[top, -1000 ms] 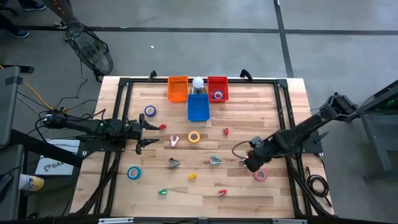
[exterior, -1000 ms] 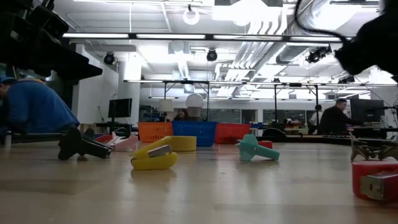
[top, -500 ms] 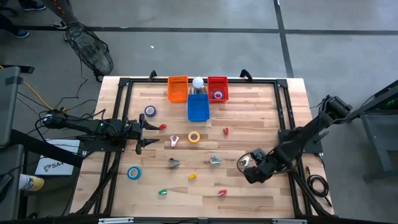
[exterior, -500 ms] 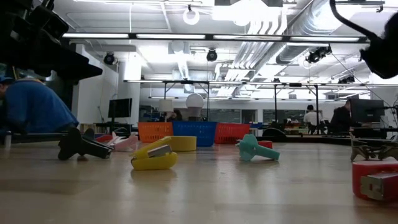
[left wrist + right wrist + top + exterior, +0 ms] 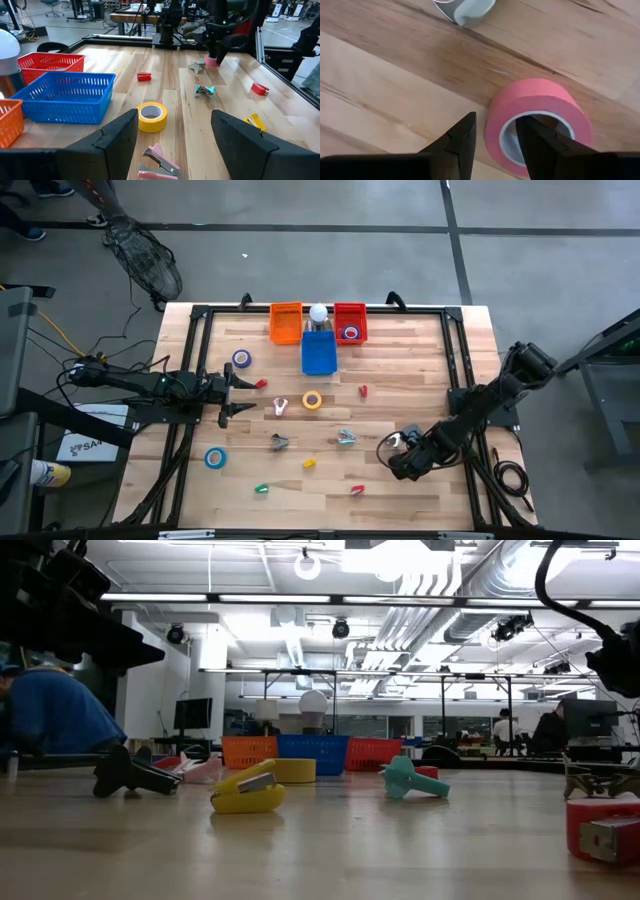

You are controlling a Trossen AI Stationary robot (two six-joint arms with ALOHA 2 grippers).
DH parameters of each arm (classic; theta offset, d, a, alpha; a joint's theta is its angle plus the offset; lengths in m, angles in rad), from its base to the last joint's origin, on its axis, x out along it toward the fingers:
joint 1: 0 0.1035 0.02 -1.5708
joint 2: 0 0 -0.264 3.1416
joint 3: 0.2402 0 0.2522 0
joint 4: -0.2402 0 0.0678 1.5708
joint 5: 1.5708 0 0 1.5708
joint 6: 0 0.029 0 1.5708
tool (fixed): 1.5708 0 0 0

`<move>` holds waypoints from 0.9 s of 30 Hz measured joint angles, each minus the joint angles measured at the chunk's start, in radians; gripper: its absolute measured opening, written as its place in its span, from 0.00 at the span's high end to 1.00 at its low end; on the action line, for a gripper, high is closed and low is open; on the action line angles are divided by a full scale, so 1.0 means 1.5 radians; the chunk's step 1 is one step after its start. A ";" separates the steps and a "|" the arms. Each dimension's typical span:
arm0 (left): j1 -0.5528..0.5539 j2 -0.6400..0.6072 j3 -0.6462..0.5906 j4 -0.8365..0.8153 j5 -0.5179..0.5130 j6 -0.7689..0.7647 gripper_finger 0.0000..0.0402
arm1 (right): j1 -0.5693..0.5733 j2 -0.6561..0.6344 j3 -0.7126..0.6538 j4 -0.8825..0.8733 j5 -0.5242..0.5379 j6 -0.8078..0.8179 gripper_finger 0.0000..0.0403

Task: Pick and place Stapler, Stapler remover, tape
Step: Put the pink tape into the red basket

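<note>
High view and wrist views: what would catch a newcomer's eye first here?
The right gripper is down at the pink tape roll near the table's right edge, one finger inside the ring and one outside its wall. At the far edge stand three baskets, orange, blue and red. The left gripper waits open by the left edge.

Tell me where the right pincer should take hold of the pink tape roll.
Across the roll's wall, coming down from above. The pink tape roll lies flat on the table with its open centre facing up, and the right pincer already has one finger over the hole and the other outside the rim.
</note>
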 joint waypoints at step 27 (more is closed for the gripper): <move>0.000 0.000 0.000 0.000 0.000 0.000 0.39 | -0.131 -0.054 0.082 -0.314 -0.071 -0.317 0.93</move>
